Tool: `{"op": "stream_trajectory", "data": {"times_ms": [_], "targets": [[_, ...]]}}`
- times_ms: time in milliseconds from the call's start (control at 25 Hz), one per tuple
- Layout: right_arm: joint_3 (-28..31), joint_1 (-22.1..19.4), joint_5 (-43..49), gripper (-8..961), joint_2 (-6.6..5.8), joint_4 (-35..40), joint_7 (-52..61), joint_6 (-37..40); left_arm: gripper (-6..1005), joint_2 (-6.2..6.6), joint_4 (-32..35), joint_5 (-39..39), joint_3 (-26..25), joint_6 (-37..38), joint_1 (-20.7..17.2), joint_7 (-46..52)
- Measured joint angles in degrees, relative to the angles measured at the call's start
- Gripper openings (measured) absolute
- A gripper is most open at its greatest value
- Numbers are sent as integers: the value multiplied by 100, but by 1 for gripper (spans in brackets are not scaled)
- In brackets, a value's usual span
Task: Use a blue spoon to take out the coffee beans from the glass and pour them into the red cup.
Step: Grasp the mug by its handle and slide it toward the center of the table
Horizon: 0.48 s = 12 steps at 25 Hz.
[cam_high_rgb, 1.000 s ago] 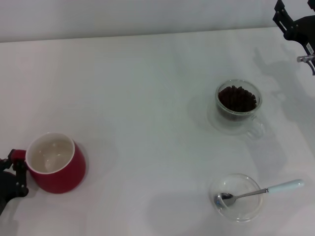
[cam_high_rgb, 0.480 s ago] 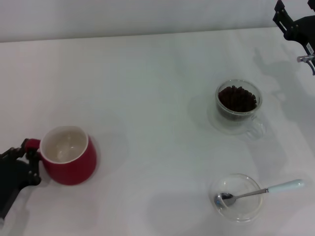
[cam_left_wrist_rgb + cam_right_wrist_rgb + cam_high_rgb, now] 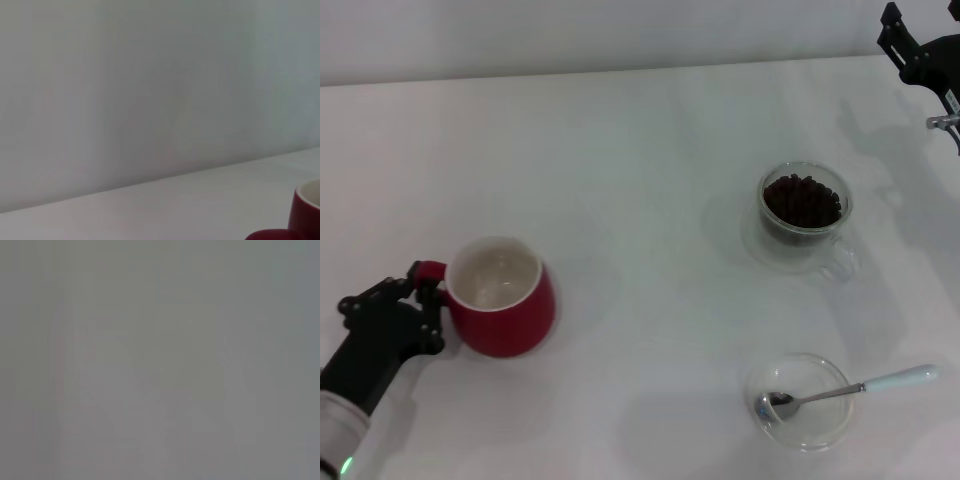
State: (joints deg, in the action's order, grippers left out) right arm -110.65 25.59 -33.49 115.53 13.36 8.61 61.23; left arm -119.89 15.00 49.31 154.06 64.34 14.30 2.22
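The red cup (image 3: 502,298) stands upright at the table's front left, white inside and empty. My left gripper (image 3: 423,300) is shut on the red handle at its left side. A sliver of the red cup (image 3: 303,215) also shows in the left wrist view. The glass (image 3: 805,218) holding the coffee beans (image 3: 802,200) stands at the right middle. The blue spoon (image 3: 850,390) rests with its metal bowl in a shallow dish, handle pointing right. My right gripper (image 3: 920,50) hangs at the far right corner, away from everything.
A shallow clear glass dish (image 3: 800,428) sits at the front right under the spoon's bowl. The white tabletop (image 3: 640,180) spreads between the cup and the glass. A pale wall runs along the far edge.
My left gripper has carried the red cup to the right and slightly away from the front edge, towards the table's middle. The right arm, glass and spoon have not moved.
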Motion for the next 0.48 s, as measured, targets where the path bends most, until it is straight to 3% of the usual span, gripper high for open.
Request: {"op": "stream_trajectory", "data": {"times_ms": [480], "targets": [[154,83,1,858,-12,-69,0,-2,92,-38,237,2,192,-464,292,-135]]}}
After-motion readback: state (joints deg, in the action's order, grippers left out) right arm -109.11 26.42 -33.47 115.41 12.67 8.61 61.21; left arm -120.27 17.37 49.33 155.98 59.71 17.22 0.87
